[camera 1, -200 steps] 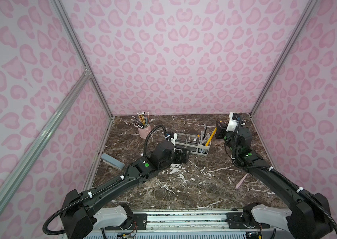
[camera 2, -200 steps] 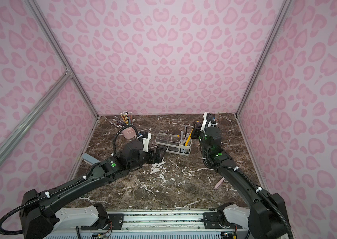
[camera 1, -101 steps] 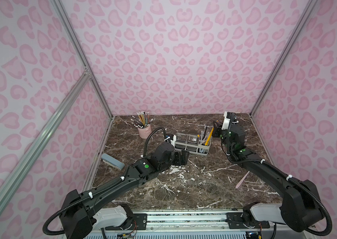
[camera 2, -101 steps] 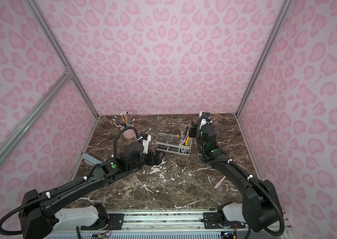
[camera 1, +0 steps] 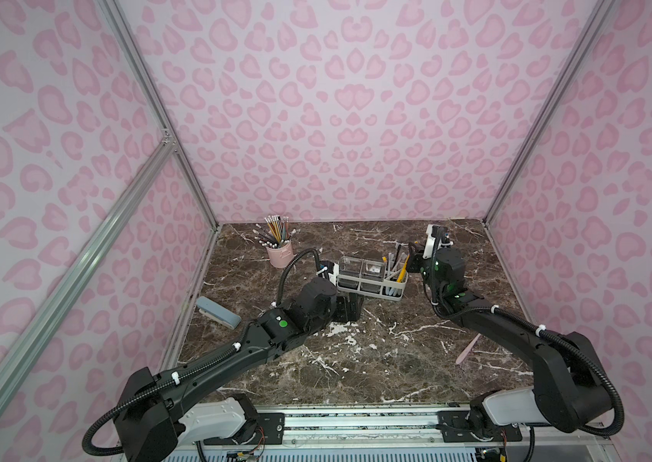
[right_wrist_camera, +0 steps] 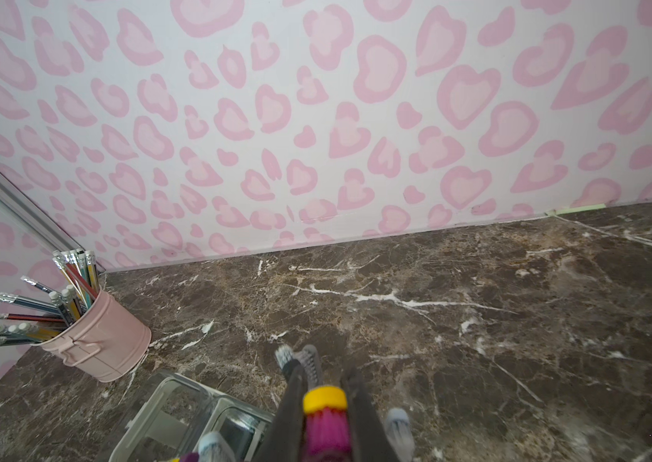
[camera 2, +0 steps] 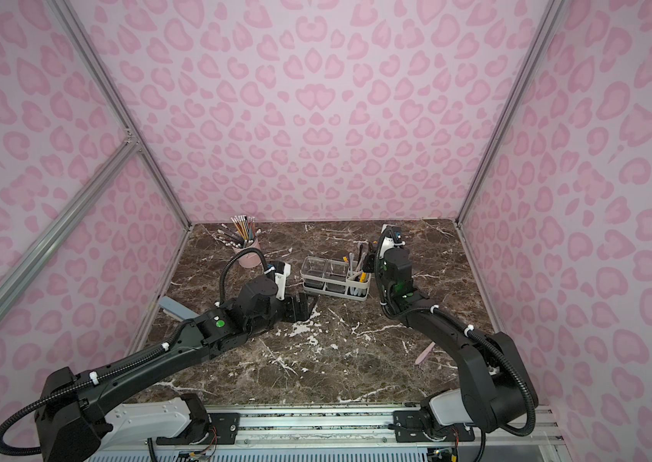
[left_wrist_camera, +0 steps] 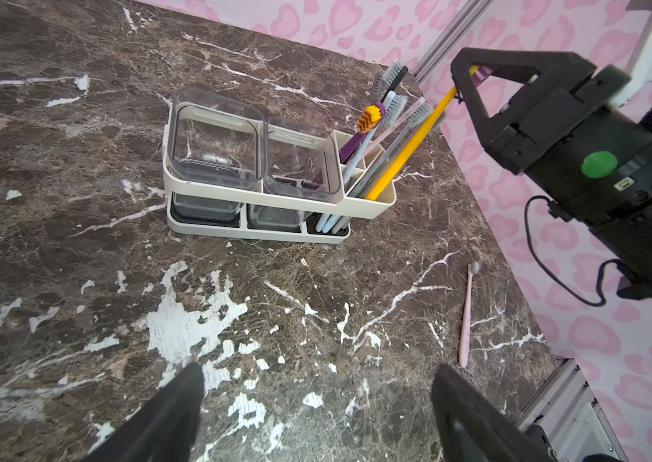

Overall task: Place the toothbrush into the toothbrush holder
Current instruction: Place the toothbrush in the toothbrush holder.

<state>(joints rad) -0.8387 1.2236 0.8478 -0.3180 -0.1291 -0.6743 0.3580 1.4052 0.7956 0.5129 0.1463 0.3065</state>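
Two arms are extended from the front edge of the worktop (camera 1: 356, 360). The left arm is stretched low and almost straight, on a diagonal from the front left corner toward the middle. The left gripper (camera 1: 347, 308) is held well above the surface, its jaws spread wide with nothing between them, just short of the front side of the toothbrush holder (left_wrist_camera: 276, 200). The right arm is folded at the elbow near the front right corner, its forearm is run toward the back edge, and its wrist is turned sideways toward the holder. The right gripper (left_wrist_camera: 466, 80) is pinched on the bristle end of the toothbrush (left_wrist_camera: 408, 148), which has a yellow handle and a magenta head. The toothbrush is tilted, with its lower end set in the slotted compartment at the holder's right end, among other brushes. The holder is stood right of centre, toward the back edge. A pink toothbrush (left_wrist_camera: 466, 316) is seen lying flat near the right edge, and a pencil cup (camera 1: 279, 254) near the back left corner.
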